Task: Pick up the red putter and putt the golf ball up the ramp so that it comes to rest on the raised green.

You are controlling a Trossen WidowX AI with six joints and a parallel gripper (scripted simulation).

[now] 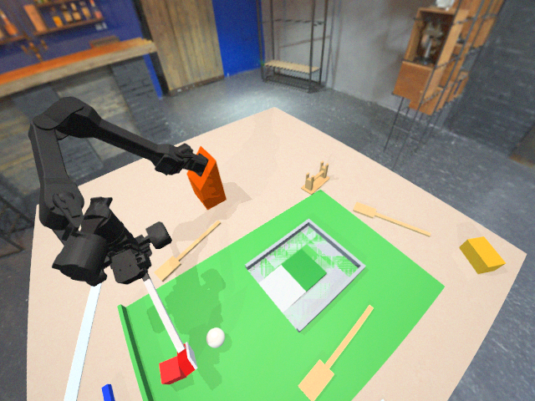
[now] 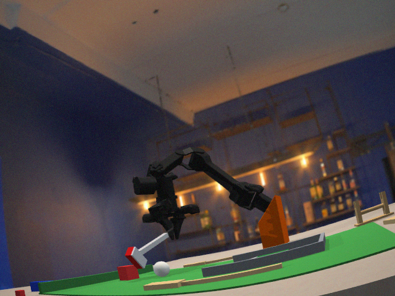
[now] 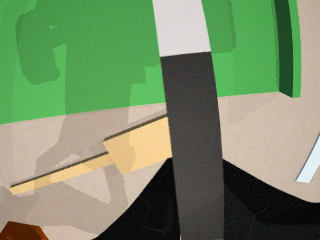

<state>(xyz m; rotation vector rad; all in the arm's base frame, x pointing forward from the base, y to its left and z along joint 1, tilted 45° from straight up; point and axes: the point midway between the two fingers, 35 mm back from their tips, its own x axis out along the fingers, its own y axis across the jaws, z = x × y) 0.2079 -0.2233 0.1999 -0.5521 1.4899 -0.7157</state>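
Observation:
My gripper is shut on the dark grip of the red putter, whose white shaft slants down to a red-and-white head. The head hangs a little above the green mat, close to a red cube and on one side of the golf ball. The ball lies on the mat. The white ramp leads up to the raised green inside a grey wall. The head is outside the wrist view.
Wooden paddles lie around the mat, one on it. A dark green rail edges the mat. An orange block stands by the arm base. A wooden stand, yellow block and pale strip are around it.

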